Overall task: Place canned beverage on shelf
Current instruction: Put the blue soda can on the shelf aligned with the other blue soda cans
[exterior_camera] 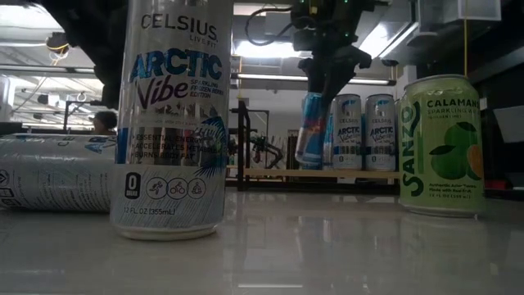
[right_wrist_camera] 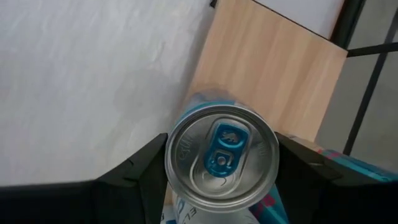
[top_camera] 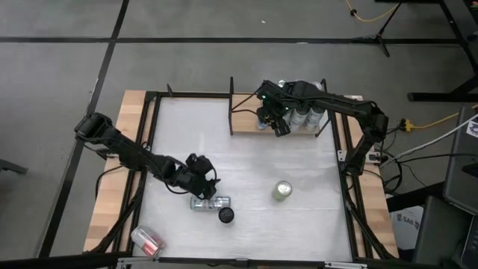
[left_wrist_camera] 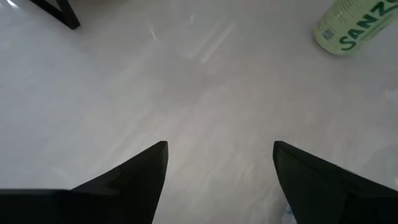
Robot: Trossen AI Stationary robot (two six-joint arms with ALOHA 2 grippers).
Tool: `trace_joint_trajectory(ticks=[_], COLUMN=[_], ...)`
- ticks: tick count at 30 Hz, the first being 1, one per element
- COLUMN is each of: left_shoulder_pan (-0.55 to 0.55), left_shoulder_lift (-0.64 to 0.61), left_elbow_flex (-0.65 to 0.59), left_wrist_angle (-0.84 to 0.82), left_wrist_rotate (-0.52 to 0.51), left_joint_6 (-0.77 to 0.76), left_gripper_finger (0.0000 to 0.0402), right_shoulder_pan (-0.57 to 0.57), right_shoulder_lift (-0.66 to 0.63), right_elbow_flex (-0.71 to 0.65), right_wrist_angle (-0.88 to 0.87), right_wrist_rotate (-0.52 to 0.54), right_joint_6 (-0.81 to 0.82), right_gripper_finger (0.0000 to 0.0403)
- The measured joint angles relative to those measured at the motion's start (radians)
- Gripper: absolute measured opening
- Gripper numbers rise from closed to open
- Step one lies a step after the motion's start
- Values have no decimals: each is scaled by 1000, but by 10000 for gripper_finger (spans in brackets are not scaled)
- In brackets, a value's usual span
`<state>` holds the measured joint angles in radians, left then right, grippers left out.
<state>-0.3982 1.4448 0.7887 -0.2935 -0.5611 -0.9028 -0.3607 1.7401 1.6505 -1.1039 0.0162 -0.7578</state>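
My right gripper (right_wrist_camera: 217, 186) is clamped on a blue can (right_wrist_camera: 221, 155), held upright but leaning, just above the shelf (right_wrist_camera: 273, 74) board beside the cans (exterior_camera: 364, 131) already standing there. My left gripper (left_wrist_camera: 221, 180) hangs open over the table (top_camera: 246, 161).

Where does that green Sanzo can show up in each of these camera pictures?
High view: green Sanzo can standing right of the table's centre.
Low view: at the right edge, upright, close to the camera.
Left wrist view: upper right corner.
Right wrist view: not in it.
Shared landmark: the shelf.
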Motion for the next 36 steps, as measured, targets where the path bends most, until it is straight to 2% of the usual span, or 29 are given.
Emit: trace_joint_trajectory(ticks=[12, 26, 36], left_shoulder_pan=[7, 7, 7], left_shoulder_lift=[0, 0, 0], left_elbow_flex=[0, 0, 0], left_wrist_angle=[18, 19, 19], left_wrist_rotate=[2, 2, 2], left_joint_6=[-1, -3, -3], left_gripper_finger=[283, 283, 283], right_shoulder_pan=[-3, -80, -78], right_shoulder_lift=[0, 15, 21], right_elbow_flex=[0, 0, 0], right_wrist_angle=[-6, -4, 3], right_wrist_rotate=[-3, -67, -79], right_joint_6=[-17, -34, -36], right_gripper_finger=[227, 227, 227])
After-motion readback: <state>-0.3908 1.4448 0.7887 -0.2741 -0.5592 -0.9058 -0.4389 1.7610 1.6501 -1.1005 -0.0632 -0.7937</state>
